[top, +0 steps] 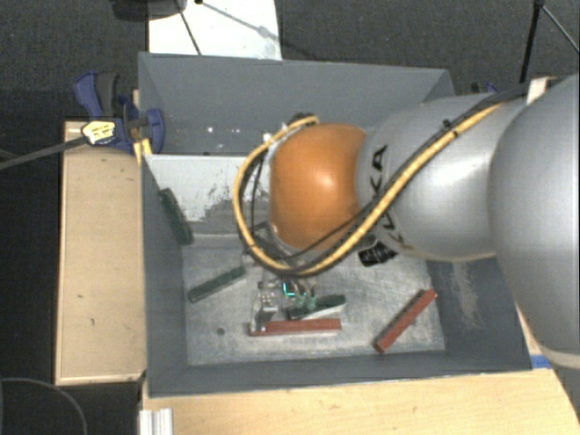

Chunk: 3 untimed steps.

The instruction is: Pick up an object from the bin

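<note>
Gripper (270,304), mostly hid under orange cover (313,184), over red-brown bar (294,326) nr bin (165,315) front; jaw state unclear.

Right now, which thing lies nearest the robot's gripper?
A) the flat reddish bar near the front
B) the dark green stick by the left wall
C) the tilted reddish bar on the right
A: the gripper sits just above the left end of the flat reddish bar.

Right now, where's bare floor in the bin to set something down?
Front-left corner, below the lower dark green stick. Also between the left red-brown stick and right red-brown stick. Crowded around the small green piece, under the arm.
</note>
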{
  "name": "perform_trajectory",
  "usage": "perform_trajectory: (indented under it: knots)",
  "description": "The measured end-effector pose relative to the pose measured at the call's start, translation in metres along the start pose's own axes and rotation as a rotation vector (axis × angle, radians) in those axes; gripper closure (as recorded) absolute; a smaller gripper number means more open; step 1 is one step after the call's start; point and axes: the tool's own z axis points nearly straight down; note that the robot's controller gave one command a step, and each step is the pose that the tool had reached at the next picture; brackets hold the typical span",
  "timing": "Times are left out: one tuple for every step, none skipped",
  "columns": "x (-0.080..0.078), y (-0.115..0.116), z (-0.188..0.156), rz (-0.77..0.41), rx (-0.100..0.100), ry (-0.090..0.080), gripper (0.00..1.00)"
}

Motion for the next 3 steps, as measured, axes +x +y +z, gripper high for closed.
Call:
perform_trajectory:
  knots:
    - [0.017, -0.086, 0.088, -0.087, 0.000, -0.003, 1.00]
    - [0.017, -0.086, 0.088, -0.085, 0.000, -0.002, 1.00]
    - [0.030, -0.106, -0.081, -0.060, 0.000, -0.006, 1.00]
